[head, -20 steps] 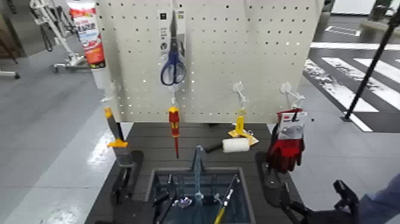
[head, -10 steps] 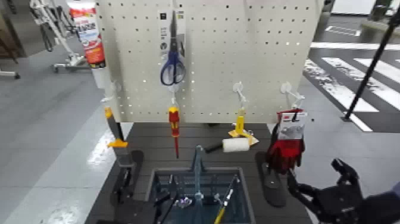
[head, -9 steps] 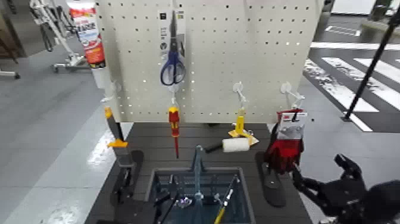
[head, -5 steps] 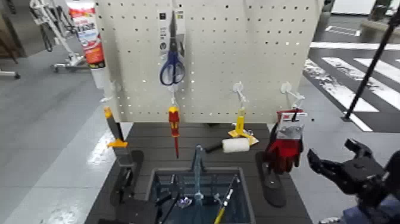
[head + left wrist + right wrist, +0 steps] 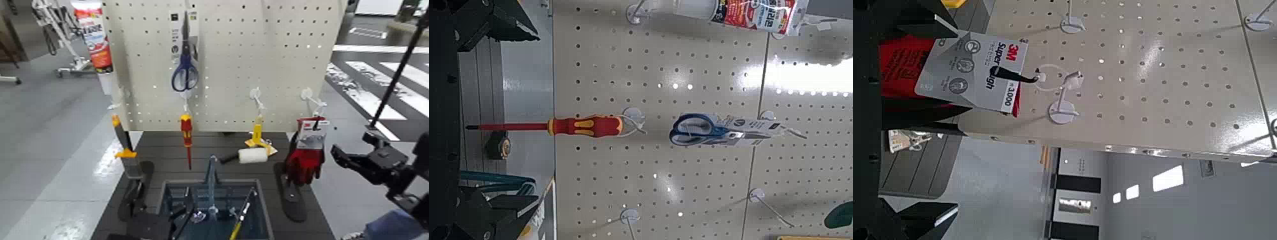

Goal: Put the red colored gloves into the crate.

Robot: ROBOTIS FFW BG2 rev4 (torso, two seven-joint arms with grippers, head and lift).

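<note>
The red gloves point(image 5: 305, 158) with black parts hang by a white printed card point(image 5: 314, 133) from a hook at the pegboard's lower right. My right gripper point(image 5: 356, 148) is open and empty, just right of the gloves at their height. In the right wrist view its fingers point(image 5: 915, 14) stand wide apart with the gloves point(image 5: 908, 68) and card point(image 5: 978, 75) ahead between them. The blue-grey crate point(image 5: 167, 191) with an upright centre handle sits at the front middle, holding several tools. My left gripper point(image 5: 519, 115) is open, facing the pegboard low at the left.
On the pegboard point(image 5: 281, 57) hang blue scissors point(image 5: 185, 69), a red-yellow screwdriver point(image 5: 186, 137), a yellow tool point(image 5: 257, 133) and a sealant tube point(image 5: 92, 35). A white roller point(image 5: 252, 155) lies on the dark table. Two black feet point(image 5: 288, 191) flank the crate.
My right gripper has moved level at the gloves' height, just to their right, staying open. The gloves still hang on the hook.
</note>
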